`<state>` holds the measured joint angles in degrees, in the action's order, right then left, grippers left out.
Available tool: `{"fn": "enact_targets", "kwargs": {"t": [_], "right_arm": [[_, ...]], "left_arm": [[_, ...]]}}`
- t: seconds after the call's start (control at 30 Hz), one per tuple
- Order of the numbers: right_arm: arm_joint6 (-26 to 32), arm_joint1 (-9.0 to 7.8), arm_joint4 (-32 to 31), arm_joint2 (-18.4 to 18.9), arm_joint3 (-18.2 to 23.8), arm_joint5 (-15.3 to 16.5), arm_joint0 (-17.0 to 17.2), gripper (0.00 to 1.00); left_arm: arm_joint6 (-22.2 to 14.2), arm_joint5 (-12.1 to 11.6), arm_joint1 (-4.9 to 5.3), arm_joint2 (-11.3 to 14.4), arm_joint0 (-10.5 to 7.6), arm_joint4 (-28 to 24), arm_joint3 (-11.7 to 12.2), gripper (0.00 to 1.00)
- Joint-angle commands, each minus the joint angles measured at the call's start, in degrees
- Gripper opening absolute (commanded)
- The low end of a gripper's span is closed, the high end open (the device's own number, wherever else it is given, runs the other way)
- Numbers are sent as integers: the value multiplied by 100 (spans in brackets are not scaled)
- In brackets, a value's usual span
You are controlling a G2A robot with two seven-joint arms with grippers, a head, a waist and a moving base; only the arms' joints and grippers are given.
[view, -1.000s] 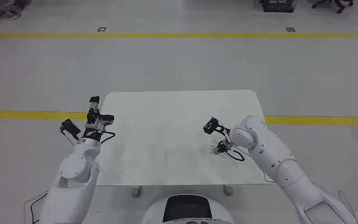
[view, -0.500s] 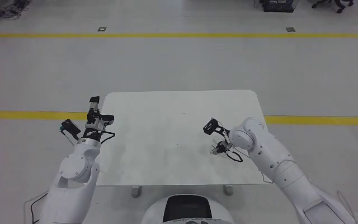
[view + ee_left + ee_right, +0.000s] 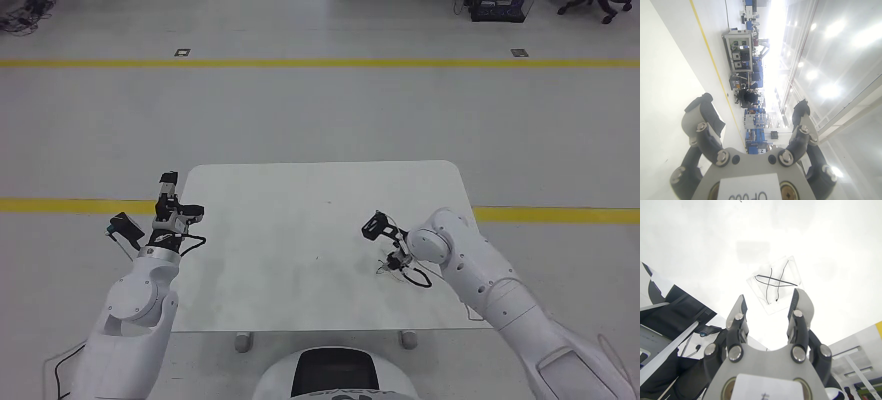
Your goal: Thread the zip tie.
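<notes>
My right fingers (image 3: 799, 306) are spread wide and hold nothing; they hang above a clear square plastic tray (image 3: 792, 273) that sits on the white worktop (image 3: 300, 220), toward its right side; thin black zip ties (image 3: 776, 281) lie crossed over one another inside that tray, untouched; my left fingers (image 3: 708, 111) are spread too, empty, just off the worktop's left edge.

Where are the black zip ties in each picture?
Right wrist view: zip ties crossed in a clear tray, just past the fingertips of the open right gripper.
Top view: thin dark lines on the white table, by the right gripper's tip.
Left wrist view: this camera looks away, along a yellow floor line.
Shared landmark: the right gripper, beside them in both.
</notes>
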<state>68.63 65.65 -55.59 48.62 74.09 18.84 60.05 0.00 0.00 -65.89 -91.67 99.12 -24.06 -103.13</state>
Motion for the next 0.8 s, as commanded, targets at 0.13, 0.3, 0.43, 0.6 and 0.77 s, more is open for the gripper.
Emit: {"fn": "enact_targets", "kwargs": {"t": [0.13,0.3,0.43,0.6,0.77], "right_arm": [[-113,50,48,-96,-231,-6,-110,36],[-222,94,55,-190,-423,-2,-189,31],[-301,137,68,-280,-578,4,-250,25],[-356,198,69,-406,-756,-11,-331,22],[-394,255,88,-517,-922,-3,-395,18]], "left_arm": [[0,0,0,0,0,0,0,100],[0,0,0,0,0,0,0,100],[0,0,0,0,0,0,0,100],[0,0,0,0,0,0,0,100],[0,0,0,0,0,0,0,100]]}}
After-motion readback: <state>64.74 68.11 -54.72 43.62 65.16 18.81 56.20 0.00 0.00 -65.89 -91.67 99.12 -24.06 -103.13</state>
